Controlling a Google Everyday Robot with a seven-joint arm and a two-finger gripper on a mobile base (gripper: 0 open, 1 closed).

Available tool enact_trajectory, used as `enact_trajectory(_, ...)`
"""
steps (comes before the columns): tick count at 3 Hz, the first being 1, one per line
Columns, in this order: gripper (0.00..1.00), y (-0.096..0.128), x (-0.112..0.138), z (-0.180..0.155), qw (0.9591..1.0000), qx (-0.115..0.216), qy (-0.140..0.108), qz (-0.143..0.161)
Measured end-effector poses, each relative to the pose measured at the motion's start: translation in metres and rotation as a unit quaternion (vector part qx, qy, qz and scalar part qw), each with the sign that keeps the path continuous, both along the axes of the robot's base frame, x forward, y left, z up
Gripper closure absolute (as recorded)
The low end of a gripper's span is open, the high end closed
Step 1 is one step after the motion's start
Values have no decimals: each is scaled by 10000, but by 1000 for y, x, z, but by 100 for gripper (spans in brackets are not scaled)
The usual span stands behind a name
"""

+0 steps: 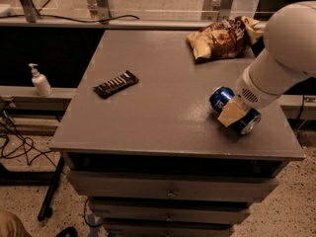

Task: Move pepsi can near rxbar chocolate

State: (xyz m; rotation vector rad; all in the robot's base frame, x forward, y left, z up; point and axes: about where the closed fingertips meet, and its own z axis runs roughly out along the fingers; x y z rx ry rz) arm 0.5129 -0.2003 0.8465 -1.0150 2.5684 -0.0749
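The pepsi can (221,98) is blue with silver ends and lies on its side near the right front of the grey table (168,122). My gripper (232,112) is down on the can, and its tan tip covers the can's middle. The white arm reaches in from the right. The rxbar chocolate (116,83) is a flat dark bar with pale marks. It lies on the left part of the table, well apart from the can.
A brown-and-yellow chip bag (223,37) lies at the back right of the table. A white pump bottle (39,80) stands on a ledge left of the table. Drawers sit under the tabletop, and cables lie on the floor at left.
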Motion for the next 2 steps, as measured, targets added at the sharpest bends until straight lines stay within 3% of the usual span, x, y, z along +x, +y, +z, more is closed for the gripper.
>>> enact_trajectory(1, 100, 15, 11, 7, 9982, 337, -18, 500)
enact_trajectory(2, 100, 36, 22, 17, 9914, 659, -65, 1130)
